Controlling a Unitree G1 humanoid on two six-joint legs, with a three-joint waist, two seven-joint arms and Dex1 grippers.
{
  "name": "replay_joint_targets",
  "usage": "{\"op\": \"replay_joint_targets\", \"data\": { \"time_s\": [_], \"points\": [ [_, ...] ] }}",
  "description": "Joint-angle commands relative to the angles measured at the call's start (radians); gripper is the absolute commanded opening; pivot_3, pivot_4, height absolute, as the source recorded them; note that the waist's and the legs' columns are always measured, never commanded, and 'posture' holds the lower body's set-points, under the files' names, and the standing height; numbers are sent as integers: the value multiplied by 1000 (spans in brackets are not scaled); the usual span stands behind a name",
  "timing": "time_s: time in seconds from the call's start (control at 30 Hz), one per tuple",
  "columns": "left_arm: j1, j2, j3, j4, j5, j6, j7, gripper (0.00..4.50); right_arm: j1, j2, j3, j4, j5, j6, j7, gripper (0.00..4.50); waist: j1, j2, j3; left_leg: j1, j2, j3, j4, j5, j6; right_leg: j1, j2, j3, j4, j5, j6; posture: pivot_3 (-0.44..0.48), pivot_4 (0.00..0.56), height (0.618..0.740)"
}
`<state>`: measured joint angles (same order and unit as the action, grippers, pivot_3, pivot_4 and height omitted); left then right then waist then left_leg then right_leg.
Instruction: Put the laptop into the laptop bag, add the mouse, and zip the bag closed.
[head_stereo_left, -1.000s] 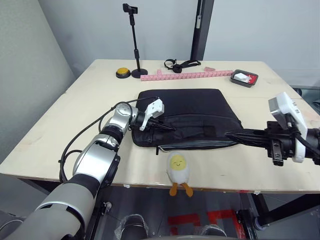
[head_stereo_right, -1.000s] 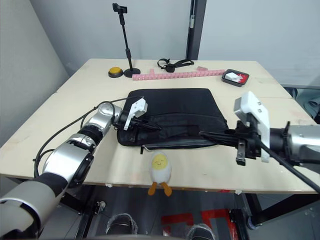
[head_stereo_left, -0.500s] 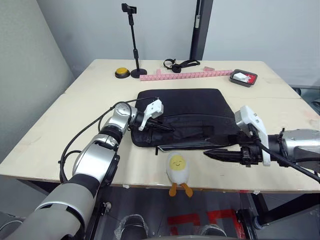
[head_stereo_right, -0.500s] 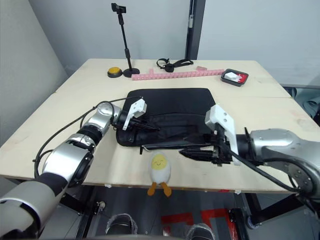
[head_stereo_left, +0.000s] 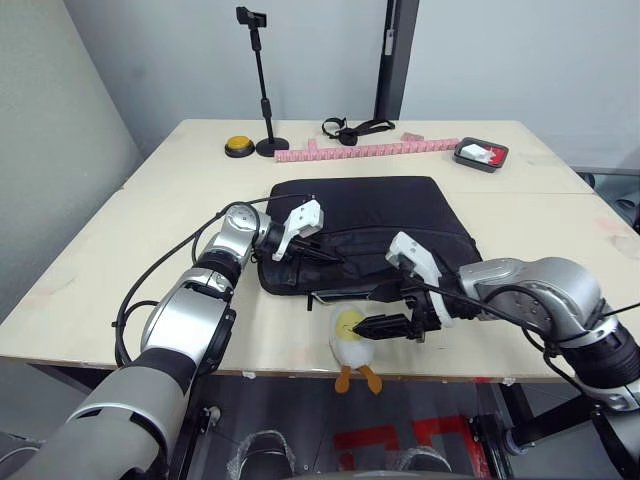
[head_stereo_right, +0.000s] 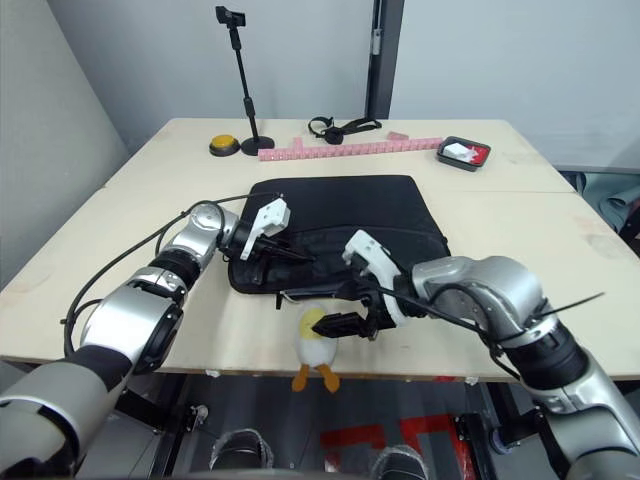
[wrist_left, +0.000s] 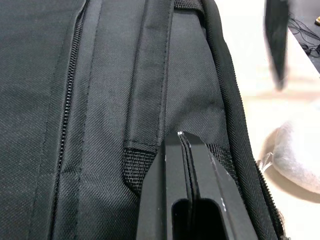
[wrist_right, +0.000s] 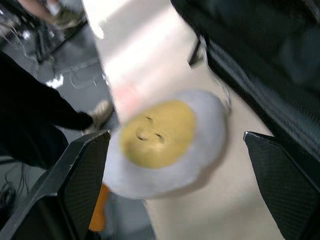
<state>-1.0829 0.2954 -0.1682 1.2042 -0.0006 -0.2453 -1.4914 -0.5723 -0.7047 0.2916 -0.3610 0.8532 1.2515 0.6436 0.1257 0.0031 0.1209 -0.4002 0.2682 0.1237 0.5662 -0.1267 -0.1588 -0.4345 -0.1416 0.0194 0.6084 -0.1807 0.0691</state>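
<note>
The black laptop bag lies flat in the middle of the table. The laptop and the mouse are out of view. My left gripper is shut, its tip resting on the bag's front fabric beside a strap; I see nothing between its fingers. My right gripper hangs low just in front of the bag's near edge, jaws wide open on either side of a white egg-shaped plush toy with a yellow face. Neither finger touches the toy.
The plush toy sits at the table's front edge with its orange feet hanging over. At the back stand a phone stand, a yellow button, a pink strip, a black strap and a red tray.
My right arm has swung in from the table's right side, leftward to the plush toy at the front edge, and its jaws have opened wide. The left gripper has stayed on the bag.
</note>
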Motion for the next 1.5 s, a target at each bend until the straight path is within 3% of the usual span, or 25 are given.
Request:
{"op": "replay_joint_targets", "data": {
  "time_s": [0.03,0.27,0.4,0.7,0.73,0.93,1.17,1.5],
  "points": [
    [14,12,0,0,24,0,11,0,-37,12,53,2,-65,-3,12,4474,0,0,0,0,0,0,0,0,0,0,0,0,0,0,0,0,150,740],
    [22,16,-1,-7,27,-4,2,0,-50,53,95,32,-118,-2,44,4474,0,0,0,1,0,0,-1,0,0,0,0,0,0,0,0,0,150,740],
    [28,23,-13,-9,41,-16,6,0,-36,58,84,33,-140,-29,73,3359,0,0,0,0,0,0,-1,0,0,0,0,0,0,0,0,0,150,740],
    [39,30,-33,-10,69,-53,21,0,1,38,80,-17,-153,-42,130,164,-3,0,0,1,0,0,-1,0,0,0,0,0,0,0,0,0,150,740],
    [41,31,-36,-9,73,-58,23,0,8,34,70,-23,-154,-38,126,60,-3,0,0,1,0,0,-1,0,0,0,0,0,0,0,0,0,150,740],
    [55,30,-39,-10,85,-77,23,0,54,-24,-14,-96,-112,-12,144,60,-2,0,0,2,0,0,-1,0,0,1,0,0,0,0,1,0,150,740],
    [61,37,-47,-14,97,-94,16,0,119,-179,-132,-183,-86,-30,190,60,0,0,0,2,0,0,-1,0,0,1,0,1,0,0,1,0,150,740],
    [70,34,-64,-13,110,-118,12,0,279,-332,-276,-168,-103,-96,230,60,1,0,0,2,0,1,-2,0,0,1,0,1,-1,0,1,0,150,740]
  ]
}}
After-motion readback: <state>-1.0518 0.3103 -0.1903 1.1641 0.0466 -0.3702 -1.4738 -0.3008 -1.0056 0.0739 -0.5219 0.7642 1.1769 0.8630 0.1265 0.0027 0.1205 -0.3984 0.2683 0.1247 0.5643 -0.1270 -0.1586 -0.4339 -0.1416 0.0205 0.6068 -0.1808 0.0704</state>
